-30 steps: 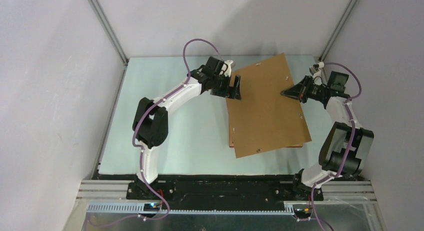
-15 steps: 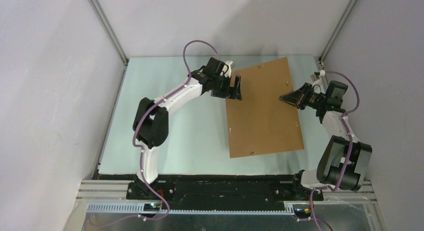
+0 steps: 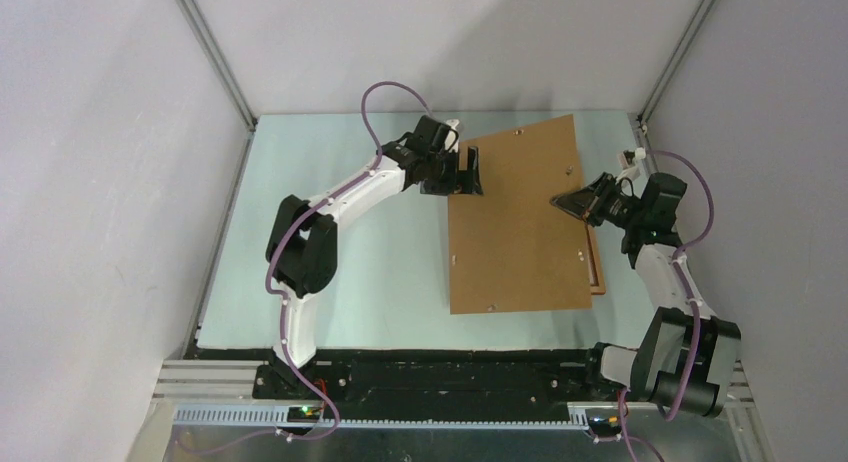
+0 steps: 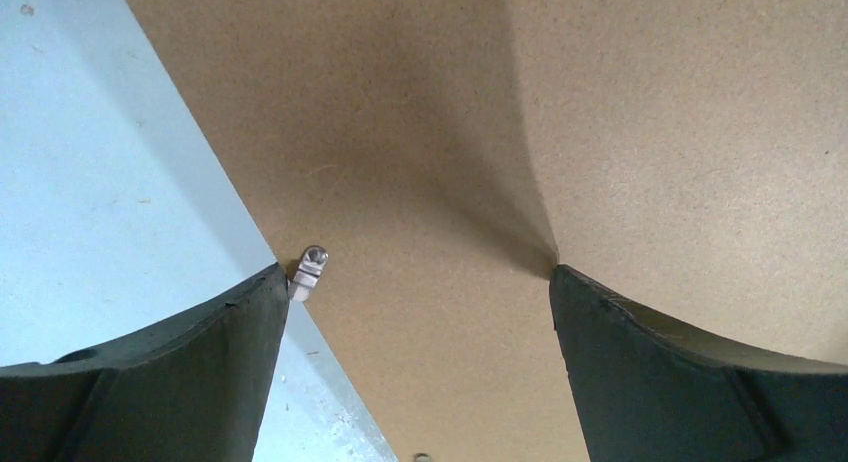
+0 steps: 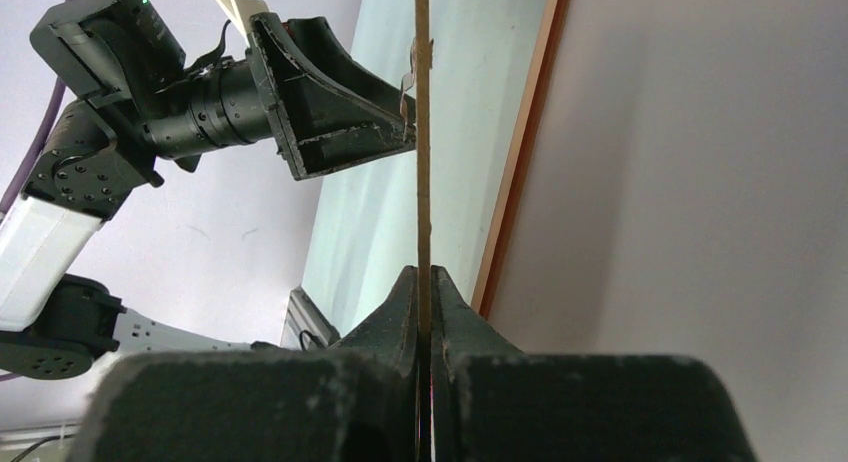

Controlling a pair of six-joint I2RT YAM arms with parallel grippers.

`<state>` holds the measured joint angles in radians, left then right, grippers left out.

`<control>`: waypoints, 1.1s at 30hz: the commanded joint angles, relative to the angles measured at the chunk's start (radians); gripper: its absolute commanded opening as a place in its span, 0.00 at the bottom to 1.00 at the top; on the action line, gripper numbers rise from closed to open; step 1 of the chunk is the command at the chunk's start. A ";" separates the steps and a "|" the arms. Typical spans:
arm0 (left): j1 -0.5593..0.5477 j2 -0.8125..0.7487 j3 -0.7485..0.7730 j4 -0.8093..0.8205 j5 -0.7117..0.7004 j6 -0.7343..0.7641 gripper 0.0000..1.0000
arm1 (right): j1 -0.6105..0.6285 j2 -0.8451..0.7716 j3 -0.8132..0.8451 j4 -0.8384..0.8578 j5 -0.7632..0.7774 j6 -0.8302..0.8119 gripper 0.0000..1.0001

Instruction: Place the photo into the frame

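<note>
Over the pale green table (image 3: 330, 282) the right gripper (image 3: 562, 199) pinches the backing board (image 3: 515, 222) at its 3 o'clock edge, likely to square it on the frame (image 3: 599, 272) peeking out beneath; left gripper (image 3: 470, 172) gapes empty at 10 o'clock; photo hidden

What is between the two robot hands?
The brown board spans between the left gripper and the right gripper, which pinches it; the top view shows this.

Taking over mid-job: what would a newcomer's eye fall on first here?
The big brown backing board fills the middle-right of the table, pinched at its right edge by the shut right claw. The left claw hangs open over its far left corner, and only a sliver of the orange frame peeks out along the board's near right side.
</note>
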<state>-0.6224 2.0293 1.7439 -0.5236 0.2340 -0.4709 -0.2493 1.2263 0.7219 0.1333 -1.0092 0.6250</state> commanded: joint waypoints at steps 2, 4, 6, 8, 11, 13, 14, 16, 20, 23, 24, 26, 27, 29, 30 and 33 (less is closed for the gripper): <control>-0.095 -0.055 -0.013 0.035 0.127 -0.135 1.00 | 0.044 -0.022 0.002 0.103 0.108 0.010 0.00; -0.098 -0.064 -0.024 0.036 0.115 -0.150 1.00 | 0.043 -0.017 0.002 0.106 0.104 0.011 0.00; -0.099 -0.075 -0.037 0.035 0.104 -0.160 1.00 | 0.037 -0.014 0.002 0.111 0.097 0.017 0.00; -0.099 -0.085 -0.046 0.035 0.095 -0.162 1.00 | 0.026 -0.010 0.002 0.126 0.084 0.033 0.00; -0.099 -0.098 -0.048 0.033 0.083 -0.147 1.00 | 0.005 -0.004 0.002 0.160 0.056 0.070 0.00; -0.096 -0.110 -0.052 0.034 0.070 -0.129 1.00 | -0.029 0.005 0.002 0.182 0.031 0.099 0.00; -0.095 -0.122 -0.053 0.032 0.062 -0.116 1.00 | -0.039 0.009 0.002 0.189 0.013 0.107 0.00; -0.090 -0.143 -0.057 0.031 0.051 -0.091 1.00 | -0.068 0.015 0.002 0.207 -0.012 0.131 0.00; -0.069 -0.197 -0.062 0.026 0.043 -0.037 1.00 | -0.117 0.045 0.005 0.239 -0.061 0.164 0.00; -0.041 -0.248 -0.074 0.022 0.040 0.014 1.00 | -0.148 0.080 0.025 0.245 -0.108 0.181 0.00; -0.035 -0.257 -0.080 0.021 0.040 0.025 1.00 | -0.153 0.096 0.029 0.249 -0.117 0.183 0.00; -0.014 -0.285 -0.087 0.019 0.041 0.054 1.00 | -0.163 0.125 0.049 0.246 -0.137 0.185 0.00; 0.003 -0.302 -0.091 0.019 0.042 0.073 1.00 | -0.166 0.137 0.071 0.236 -0.153 0.179 0.00; 0.027 -0.324 -0.102 0.016 0.039 0.099 1.00 | -0.171 0.172 0.104 0.215 -0.176 0.169 0.00; 0.042 -0.330 -0.110 0.015 0.037 0.108 1.00 | -0.174 0.193 0.115 0.196 -0.183 0.158 0.00; 0.071 -0.354 -0.124 0.015 0.031 0.147 1.00 | -0.180 0.234 0.167 0.174 -0.218 0.144 0.00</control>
<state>-0.5884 1.7401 1.6413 -0.5182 0.2874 -0.4133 -0.4191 1.4349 0.7834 0.2878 -1.1198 0.7643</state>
